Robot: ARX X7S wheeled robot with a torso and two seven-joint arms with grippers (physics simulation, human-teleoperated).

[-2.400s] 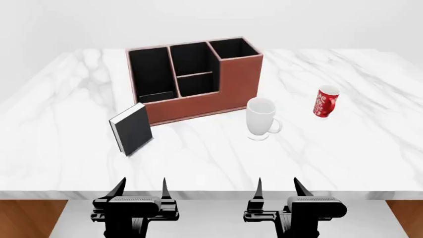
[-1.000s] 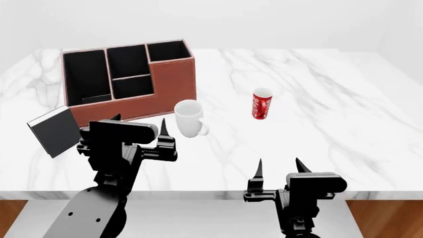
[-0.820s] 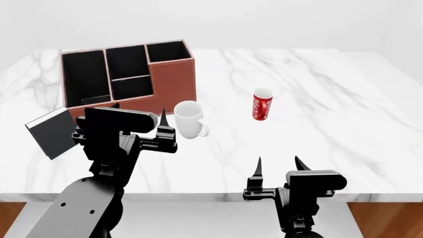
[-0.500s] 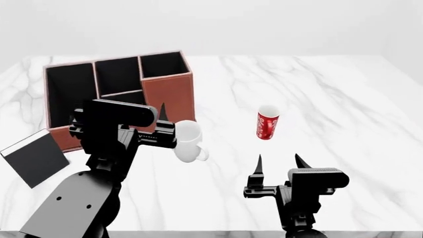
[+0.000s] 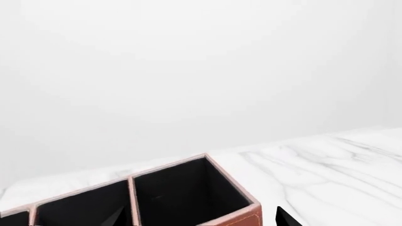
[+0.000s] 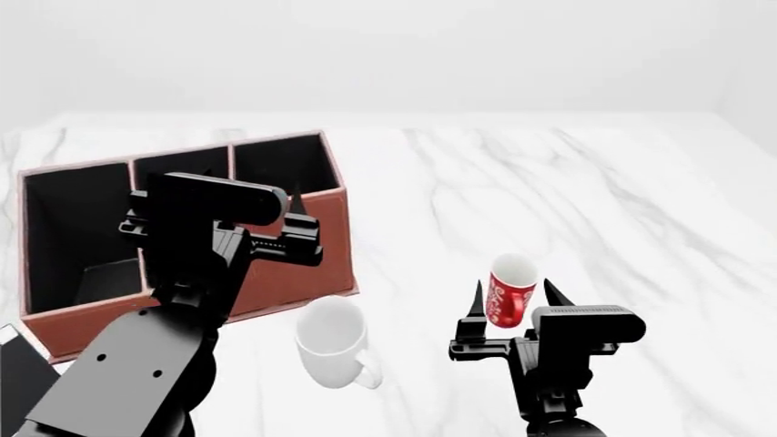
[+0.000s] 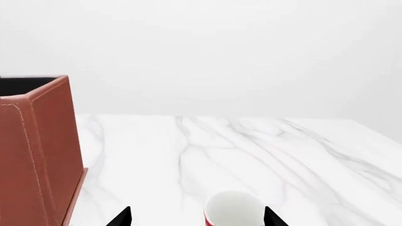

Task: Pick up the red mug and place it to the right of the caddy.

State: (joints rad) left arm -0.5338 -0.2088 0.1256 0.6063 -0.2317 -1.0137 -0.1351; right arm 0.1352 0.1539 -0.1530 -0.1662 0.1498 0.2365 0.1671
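Note:
The red mug (image 6: 510, 290) with white lettering stands upright on the marble table, right of the caddy (image 6: 318, 260). My right gripper (image 6: 511, 299) is open, its fingertips either side of the mug in the head view. In the right wrist view the mug's white rim (image 7: 233, 210) lies ahead between the open fingertips (image 7: 121, 217). My left gripper (image 6: 214, 214) is open and empty, raised over the caddy's right compartments; the left wrist view shows the caddy (image 5: 188, 197) below it.
A plain white mug (image 6: 333, 342) stands in front of the caddy's right end, left of the red mug. A black book corner (image 6: 18, 373) shows at the lower left. The marble table (image 6: 607, 200) stretches right and back. The caddy wall (image 7: 37, 155) shows in the right wrist view.
The view has moved forward and down towards the table. My right gripper has come up to the red mug, fingertips now flanking it. My left gripper stays raised over the caddy.

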